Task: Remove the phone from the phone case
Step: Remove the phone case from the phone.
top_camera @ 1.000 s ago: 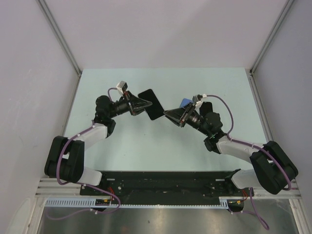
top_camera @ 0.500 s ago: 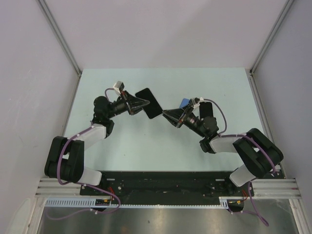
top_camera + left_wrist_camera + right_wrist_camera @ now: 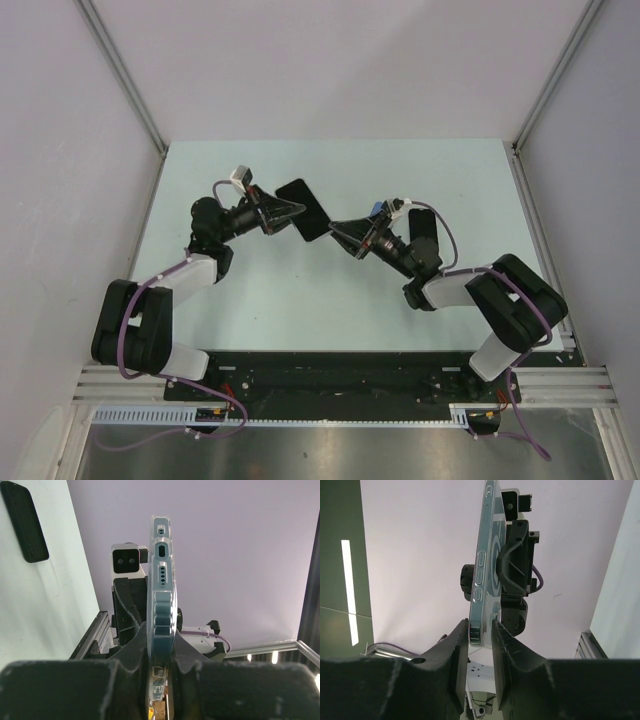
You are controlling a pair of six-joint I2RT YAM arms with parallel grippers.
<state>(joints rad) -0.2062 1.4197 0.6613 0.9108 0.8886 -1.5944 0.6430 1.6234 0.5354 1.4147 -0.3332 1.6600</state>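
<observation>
The clear, blue-tinted phone case (image 3: 162,580) hangs in the air between both grippers, and I see it edge-on in each wrist view. My left gripper (image 3: 161,630) is shut on one end, with the port cutouts showing above its fingers. At the other end my right gripper (image 3: 480,625) is part open around a corner of the case (image 3: 482,580), whose side buttons and round ring show. The phone is still in the case; another black phone-like thing lies flat on the pale green table. In the top view the phone (image 3: 312,222) is held up in the case between the left gripper (image 3: 297,208) and the right gripper (image 3: 335,228); the case hardly shows there.
The pale green table (image 3: 250,280) is walled by white panels on three sides. A black rail with the arm bases (image 3: 330,375) runs along the near edge. A small blue thing lies on the table behind the right gripper.
Both grippers, the left still holding the case, have drifted slightly left. The right arm's elbow has folded inward toward the middle of the table.
</observation>
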